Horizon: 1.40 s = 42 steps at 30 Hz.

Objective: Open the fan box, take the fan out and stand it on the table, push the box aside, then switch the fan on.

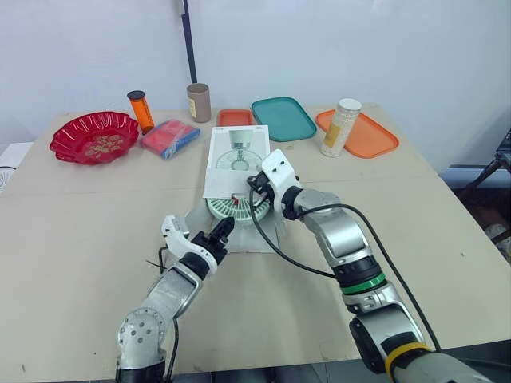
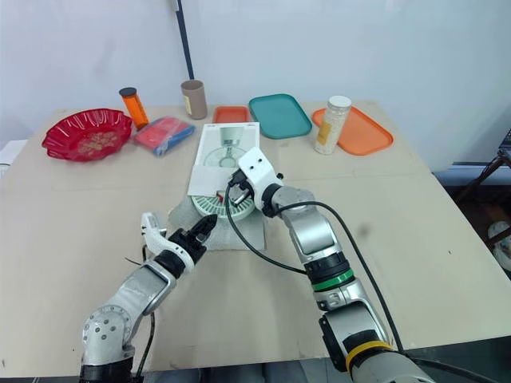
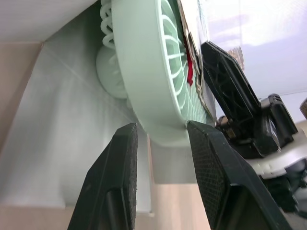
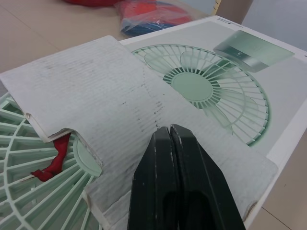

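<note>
The white fan box (image 1: 237, 155) lies flat in the middle of the table, with a fan printed on its top. The mint-green fan (image 1: 231, 209) sticks partway out of the box's near end, lying flat, with a red tie (image 4: 53, 163) on its grille. My left gripper (image 1: 219, 234) is open at the fan's near rim (image 3: 153, 72), one finger (image 3: 115, 177) on each side of the rim's edge. My right gripper (image 4: 169, 132) is shut, its tips resting on the box's open cardboard flap (image 4: 96, 81) above the fan.
Along the back stand a red bowl (image 1: 94, 137), an orange bottle (image 1: 141, 110), a blue and red packet (image 1: 169, 137), a brown cup (image 1: 198, 102), a small orange tray (image 1: 235, 117), a teal tray (image 1: 283, 118) and an orange tray (image 1: 375, 136) with a white jar (image 1: 342, 128) in front of it.
</note>
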### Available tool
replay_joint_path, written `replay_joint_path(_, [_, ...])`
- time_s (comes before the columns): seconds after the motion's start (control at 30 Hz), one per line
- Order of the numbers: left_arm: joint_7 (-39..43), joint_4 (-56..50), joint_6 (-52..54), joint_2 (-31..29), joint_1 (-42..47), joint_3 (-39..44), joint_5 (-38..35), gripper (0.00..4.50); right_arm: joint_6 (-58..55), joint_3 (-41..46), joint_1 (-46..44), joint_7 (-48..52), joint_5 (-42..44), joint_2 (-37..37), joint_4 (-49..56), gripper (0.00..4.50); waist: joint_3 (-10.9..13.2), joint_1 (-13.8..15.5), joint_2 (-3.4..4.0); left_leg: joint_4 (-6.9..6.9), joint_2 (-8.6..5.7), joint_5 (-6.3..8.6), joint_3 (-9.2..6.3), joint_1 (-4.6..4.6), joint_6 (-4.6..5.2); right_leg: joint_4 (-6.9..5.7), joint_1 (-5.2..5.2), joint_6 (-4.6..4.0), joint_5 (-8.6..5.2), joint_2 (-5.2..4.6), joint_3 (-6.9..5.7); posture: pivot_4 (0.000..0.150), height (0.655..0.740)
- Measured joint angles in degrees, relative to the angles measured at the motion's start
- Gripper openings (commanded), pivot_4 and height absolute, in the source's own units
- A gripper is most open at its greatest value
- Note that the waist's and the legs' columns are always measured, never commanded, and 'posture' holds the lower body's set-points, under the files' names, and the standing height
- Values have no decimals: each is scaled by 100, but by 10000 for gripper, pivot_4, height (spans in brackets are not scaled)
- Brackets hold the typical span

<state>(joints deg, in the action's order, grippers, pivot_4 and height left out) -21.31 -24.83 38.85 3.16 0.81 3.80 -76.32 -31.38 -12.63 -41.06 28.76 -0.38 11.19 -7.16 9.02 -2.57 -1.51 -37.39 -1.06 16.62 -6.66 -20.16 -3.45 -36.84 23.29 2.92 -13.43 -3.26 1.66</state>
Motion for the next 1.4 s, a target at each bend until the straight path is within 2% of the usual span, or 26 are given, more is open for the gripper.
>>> replay_joint_path(0.3, [-405, -581, 20, -529, -515, 129, -550, 17344, -9, 0, 1, 11, 1, 27, 5, 0, 1, 9, 1, 0, 0, 0, -1, -1, -1, 1, -1, -1, -2, -1, -1, 1500, 7400])
replay_joint_path(0.5, [-442, -731, -117, -667, -412, 91, -727, 17344, 2, 0, -13, 33, 1, 27, -42, 0, 1, 9, 1, 0, 0, -1, 0, 0, -1, 1, -1, -3, -2, -1, -1, 1500, 7400])
replay_joint_path(0.6, [-437, -800, -203, -714, -398, 91, -754, 24790, 18, 1, -28, 65, 1, 27, -92, 0, 1, 7, 1, 0, 0, -1, 0, 0, -1, 1, -1, -4, -3, -1, -1, 1500, 7400])
replay_joint_path(0.7, [-420, -823, -279, -838, -504, 105, -759, 35137, 54, 2, -42, 88, 1, 28, -141, 0, 1, 5, 1, 0, 0, -1, 0, 0, -1, 1, -1, -5, -3, 0, -1, 1500, 7400])
replay_joint_path(0.73, [-416, -823, -291, -860, -540, 111, -760, 39827, 63, 3, -46, 89, 0, 27, -154, 0, 1, 5, 1, 0, 0, -1, 0, 0, -1, 1, -1, -5, -3, 0, -1, 1500, 7400])
replay_joint_path(0.8, [-389, -822, -308, -887, -560, 111, -767, 44547, 71, 4, -50, 89, 0, 19, -169, 0, 1, 4, 1, 0, 0, -1, 0, 0, -1, 1, -1, -5, -3, 0, -1, 1500, 7400])
replay_joint_path(1.13, [-111, -71, -412, -808, 68, 79, -617, 44547, 98, 5, -65, 91, -1, 12, -202, 0, 1, 2, 1, 0, 1, -2, 2, 1, -2, 2, -2, -6, -3, 1, -2, 1500, 7400])
replay_joint_path(1.4, [176, 623, -525, -411, 521, 56, -97, 44547, 98, 5, -61, 87, -1, 10, -172, 0, 1, 2, 1, 0, 1, -2, 1, 0, -2, 2, -1, -5, -3, 1, -2, 1500, 7400])
